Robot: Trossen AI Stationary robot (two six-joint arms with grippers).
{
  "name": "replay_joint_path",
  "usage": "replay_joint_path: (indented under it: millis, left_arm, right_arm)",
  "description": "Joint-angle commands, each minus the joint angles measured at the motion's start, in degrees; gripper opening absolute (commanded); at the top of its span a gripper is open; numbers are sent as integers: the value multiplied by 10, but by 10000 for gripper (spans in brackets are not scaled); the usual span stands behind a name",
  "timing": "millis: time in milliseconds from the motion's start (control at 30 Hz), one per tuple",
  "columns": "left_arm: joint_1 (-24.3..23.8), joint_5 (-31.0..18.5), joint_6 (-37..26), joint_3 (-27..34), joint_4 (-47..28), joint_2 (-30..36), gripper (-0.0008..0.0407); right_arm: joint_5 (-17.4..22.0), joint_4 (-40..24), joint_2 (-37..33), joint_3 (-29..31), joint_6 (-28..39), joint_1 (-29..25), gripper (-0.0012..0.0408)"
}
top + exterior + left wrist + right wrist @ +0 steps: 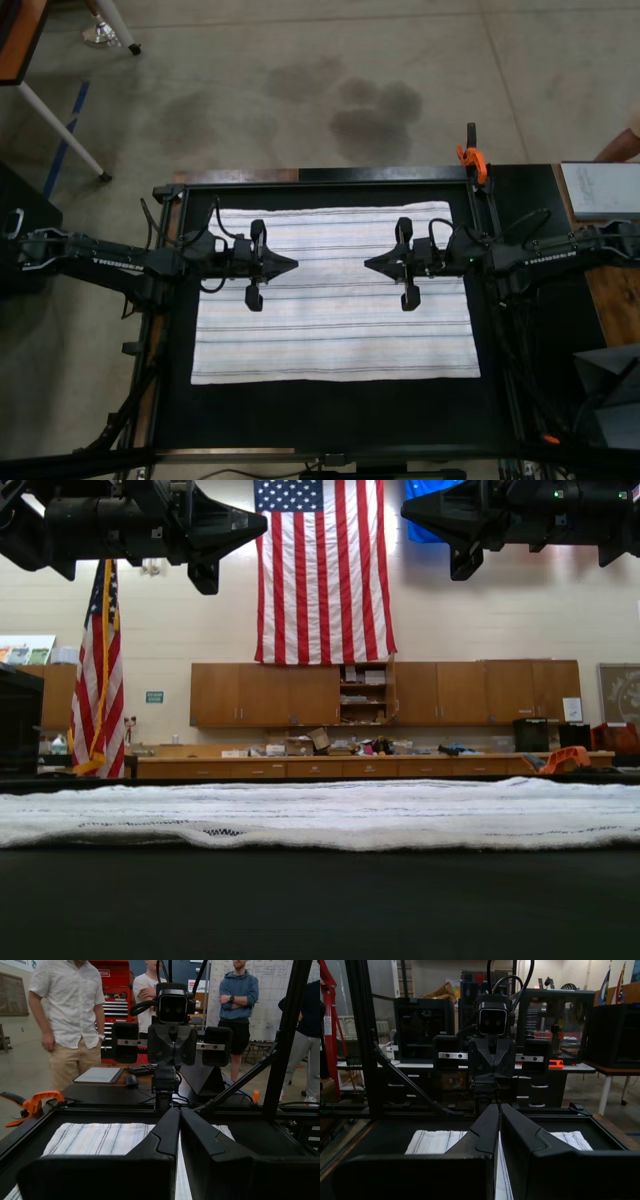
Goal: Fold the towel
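The towel (pixel 335 320) was soft woven cloth, white with thin dark stripes, its near edge fuzzy and slightly rumpled in the exterior view. Under it the table (pixel 330 415) had a matt black surface. Above the cloth, both pairs of fingers (pixel 200 1150) were matt black plastic, smooth-faced. An orange clamp (pixel 471 157) looked like glossy plastic.

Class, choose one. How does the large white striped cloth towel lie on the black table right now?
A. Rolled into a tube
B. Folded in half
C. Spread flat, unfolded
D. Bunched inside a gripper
C: the top view shows the large white striped cloth towel as one full flat rectangle.
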Motion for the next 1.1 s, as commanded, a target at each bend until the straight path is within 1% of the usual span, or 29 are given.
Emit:
replay_joint_path:
  millis: [0,167,300,467,600,667,733,767,800,900,967,1067]
  left_arm:
    - [0,0,0,0,0,0,0]
    - [0,0,0,0,0,0,0]
    - [0,0,0,0,7,0,0]
    - [0,0,0,0,0,0,0]
    - [0,0,-1,0,-24,0,0]
    - [0,0,-31,0,-48,-1,0]
    - [0,-3,-57,0,-104,-14,0]
    - [0,-18,-68,0,-143,-21,0]
    - [0,-44,-76,0,-190,-29,0]
    - [-1,-140,-96,0,-326,-52,0]
    - [-1,-213,-118,0,-387,-69,0]
    - [0,-308,-169,0,-447,-88,0]
  right_arm:
    - [0,2,0,0,0,0,1]
    - [0,3,0,0,4,0,1]
    - [0,2,0,0,72,0,1]
    - [0,19,1,0,131,1,0]
    - [0,17,6,0,165,4,0]
    - [0,14,11,0,183,4,0]
    - [0,10,19,0,189,4,0]
    - [0,7,22,0,189,4,0]
    - [0,3,28,0,189,4,0]
    - [0,2,43,0,196,4,0]
    - [0,2,55,0,198,4,0]
    - [0,2,69,0,198,4,0]
